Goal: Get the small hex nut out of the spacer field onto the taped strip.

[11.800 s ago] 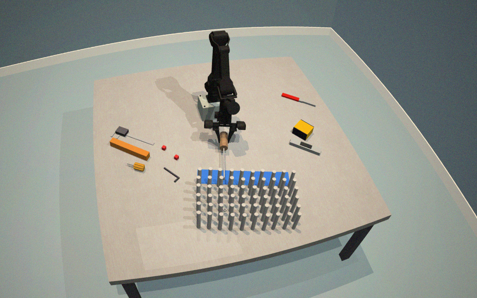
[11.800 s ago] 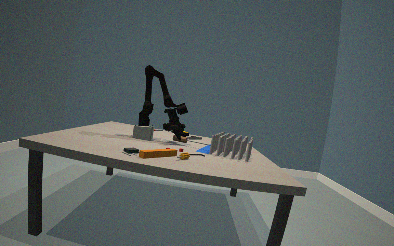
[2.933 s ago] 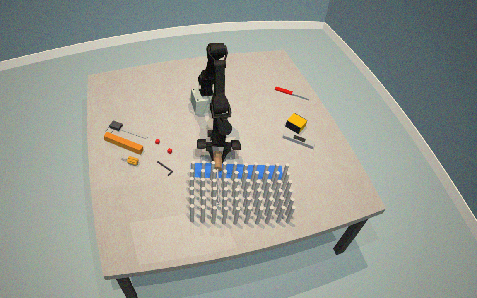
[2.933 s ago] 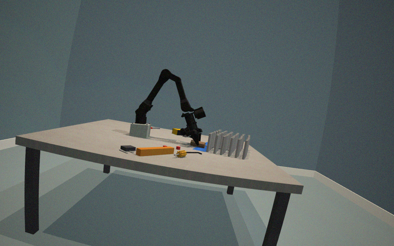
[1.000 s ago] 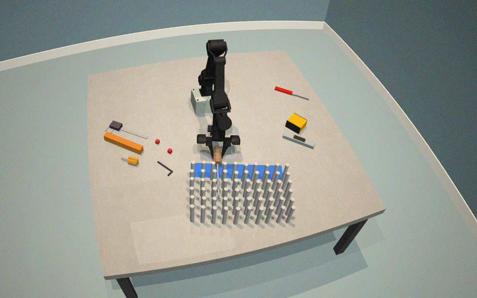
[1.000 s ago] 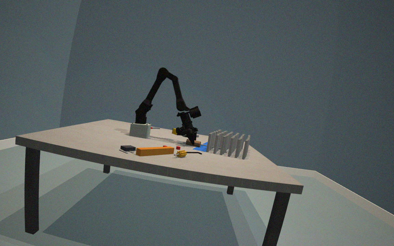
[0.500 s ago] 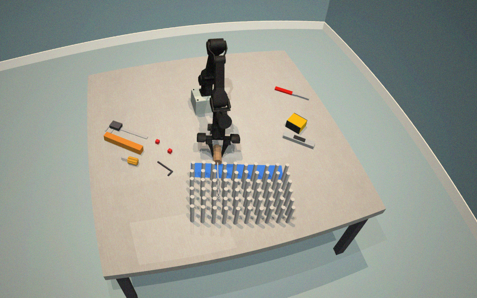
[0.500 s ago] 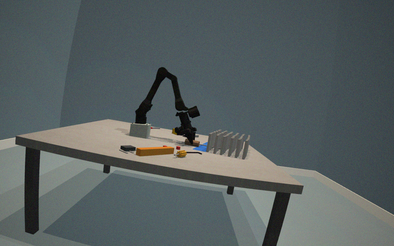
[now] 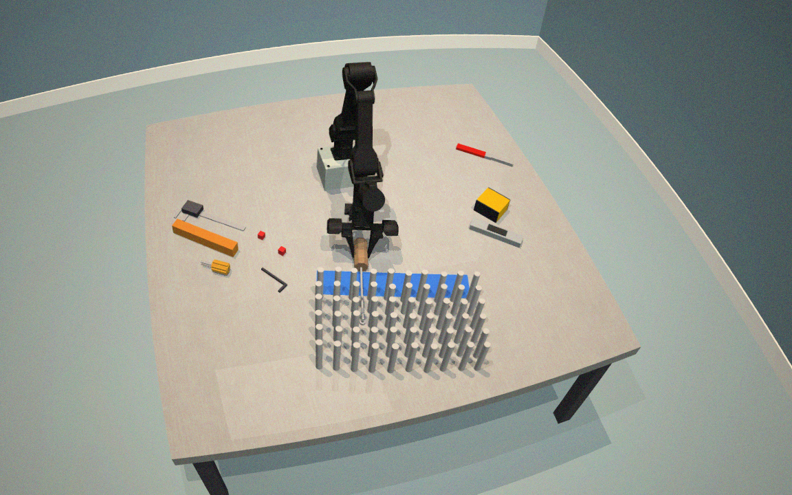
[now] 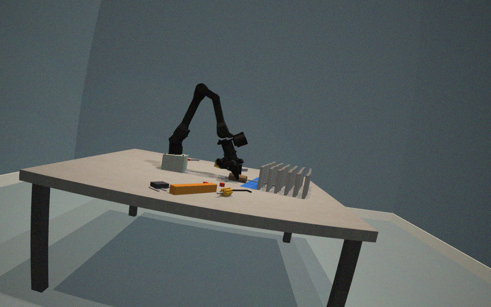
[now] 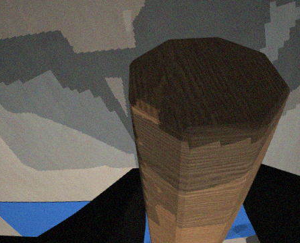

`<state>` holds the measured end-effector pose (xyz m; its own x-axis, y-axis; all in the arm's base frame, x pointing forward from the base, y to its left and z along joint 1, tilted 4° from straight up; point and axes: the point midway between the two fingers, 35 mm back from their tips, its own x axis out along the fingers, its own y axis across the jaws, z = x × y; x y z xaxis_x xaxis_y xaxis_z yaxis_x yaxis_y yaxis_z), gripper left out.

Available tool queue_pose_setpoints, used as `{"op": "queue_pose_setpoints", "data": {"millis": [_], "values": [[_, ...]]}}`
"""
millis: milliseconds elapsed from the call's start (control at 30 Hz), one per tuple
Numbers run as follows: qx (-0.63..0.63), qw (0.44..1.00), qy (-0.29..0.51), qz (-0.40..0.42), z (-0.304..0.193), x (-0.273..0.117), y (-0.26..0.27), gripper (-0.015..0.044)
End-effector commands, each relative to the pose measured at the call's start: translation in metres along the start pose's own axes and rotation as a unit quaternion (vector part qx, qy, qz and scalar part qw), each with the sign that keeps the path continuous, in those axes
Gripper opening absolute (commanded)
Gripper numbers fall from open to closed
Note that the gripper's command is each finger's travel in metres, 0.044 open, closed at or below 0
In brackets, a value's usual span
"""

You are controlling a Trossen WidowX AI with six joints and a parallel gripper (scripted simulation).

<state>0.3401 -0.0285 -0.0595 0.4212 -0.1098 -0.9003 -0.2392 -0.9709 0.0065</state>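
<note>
My gripper (image 9: 360, 253) (image 10: 237, 177) (image 11: 190, 175) is shut on the wooden handle (image 9: 360, 259) (image 10: 243, 178) (image 11: 207, 169) of a thin metal rod tool. The handle is just before the blue taped strip (image 9: 328, 280) (image 10: 249, 184) (image 11: 48, 212). The rod (image 9: 361, 289) runs over the strip into a lane between the standing spacers (image 9: 319, 357) (image 10: 307, 185), near their left side in the top view. The spacers stand upright. A small pale ring-like shape (image 9: 361, 321) shows at the rod's far end; whether it is the hex nut or the tool's tip cannot be told. The wrist view does not show the tip.
In the top view, an orange bar (image 9: 205, 238), a dark block (image 9: 192, 207) with thin wire, a yellow piece (image 9: 220, 267), a black hex key (image 9: 273, 278) and two red cubes (image 9: 260, 235) (image 9: 282, 250) lie left. A red-handled tool (image 9: 470, 150), yellow block (image 9: 493, 203) and grey bar (image 9: 478, 229) lie right.
</note>
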Motion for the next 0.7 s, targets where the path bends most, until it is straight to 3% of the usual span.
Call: {"op": "queue_pose_setpoints", "data": {"millis": [0, 667], "values": [[0.002, 1.000, 0.000, 0.002, 0.004, -0.003, 0.001, 0.0000], [0.002, 1.000, -0.001, 0.002, 0.015, -0.009, 0.001, 0.0000]]}}
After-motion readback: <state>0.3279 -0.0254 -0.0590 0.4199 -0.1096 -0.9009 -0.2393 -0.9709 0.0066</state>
